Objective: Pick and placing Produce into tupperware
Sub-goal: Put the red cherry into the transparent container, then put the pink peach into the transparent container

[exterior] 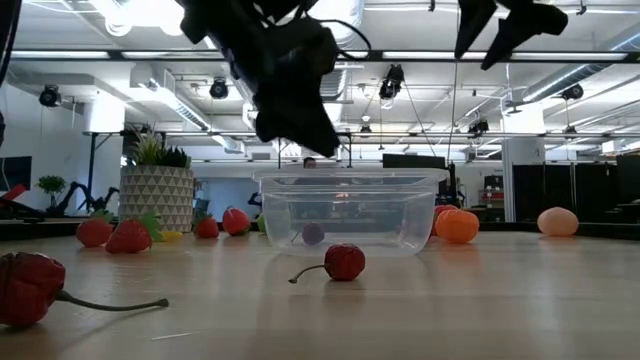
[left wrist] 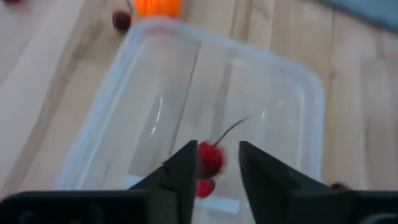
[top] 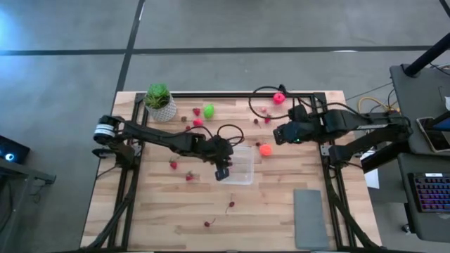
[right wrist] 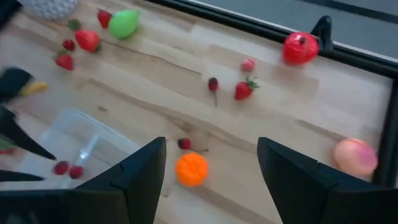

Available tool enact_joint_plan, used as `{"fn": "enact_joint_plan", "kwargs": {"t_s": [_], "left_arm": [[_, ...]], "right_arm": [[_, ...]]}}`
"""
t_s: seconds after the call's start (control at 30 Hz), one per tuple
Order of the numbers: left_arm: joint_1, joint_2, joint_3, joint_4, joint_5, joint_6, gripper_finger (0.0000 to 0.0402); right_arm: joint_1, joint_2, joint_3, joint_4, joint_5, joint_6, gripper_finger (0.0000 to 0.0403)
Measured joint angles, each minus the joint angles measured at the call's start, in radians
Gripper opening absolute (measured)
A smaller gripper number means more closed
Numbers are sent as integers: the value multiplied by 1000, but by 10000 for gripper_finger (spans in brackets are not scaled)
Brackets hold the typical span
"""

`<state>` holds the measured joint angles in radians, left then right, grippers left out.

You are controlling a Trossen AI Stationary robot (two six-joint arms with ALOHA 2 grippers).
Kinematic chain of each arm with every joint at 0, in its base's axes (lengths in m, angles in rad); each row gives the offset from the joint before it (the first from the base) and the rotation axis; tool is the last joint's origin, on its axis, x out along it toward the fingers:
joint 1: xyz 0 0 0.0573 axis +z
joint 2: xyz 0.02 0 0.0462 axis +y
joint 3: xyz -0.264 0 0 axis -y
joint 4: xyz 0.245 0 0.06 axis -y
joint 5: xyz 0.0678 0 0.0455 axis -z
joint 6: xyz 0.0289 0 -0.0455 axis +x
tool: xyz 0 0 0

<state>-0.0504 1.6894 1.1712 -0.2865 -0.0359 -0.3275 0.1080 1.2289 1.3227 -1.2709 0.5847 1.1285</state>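
On the wooden table (top: pixel 281 211), the left gripper (left wrist: pixel 214 168) hangs over the clear tupperware (top: pixel 241 169), fingers slightly parted around a cherry (left wrist: pixel 210 158); the right gripper (right wrist: pixel 211 168) waits spread above an orange ball (right wrist: pixel 191 168).

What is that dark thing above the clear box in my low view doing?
Observer: That is the left gripper. Its wrist camera shows a red cherry between its slightly parted jaws, right over the box.
Operator: Where is the other arm?
Observer: From above, the right gripper hovers just beyond the box's right side, near an orange ball, with its jaws wide apart and nothing between them.
Operator: Is there any green fruit?
Observer: Yes, there is one lime-green piece. It lies just to the right of the potted plant at the far edge.
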Motion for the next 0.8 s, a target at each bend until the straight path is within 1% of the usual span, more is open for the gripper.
{"fn": "enact_joint_plan", "kwargs": {"t_s": [0.13,0.23,0.3,0.43,0.47,0.63,0.8], "left_arm": [[10,0,26,-2,-3,-58,176],[16,-13,27,-45,-10,-117,216],[17,-39,23,-98,-15,-172,233],[16,-97,11,-204,-25,-304,243],[13,-116,9,-204,-25,-329,244],[8,-205,2,-199,-56,-421,244],[9,-281,2,-201,-95,-455,244]], "right_arm": [[5,1,-47,-3,-13,-24,244],[-4,1,-84,-6,-71,-41,244],[-21,-7,-114,-14,-114,-60,244],[-98,-59,-186,-61,-183,-89,244],[-129,-77,-207,-72,-200,-99,244],[-315,-147,-312,-110,-250,-156,244],[-514,-138,-395,-102,-262,-266,244]]}}
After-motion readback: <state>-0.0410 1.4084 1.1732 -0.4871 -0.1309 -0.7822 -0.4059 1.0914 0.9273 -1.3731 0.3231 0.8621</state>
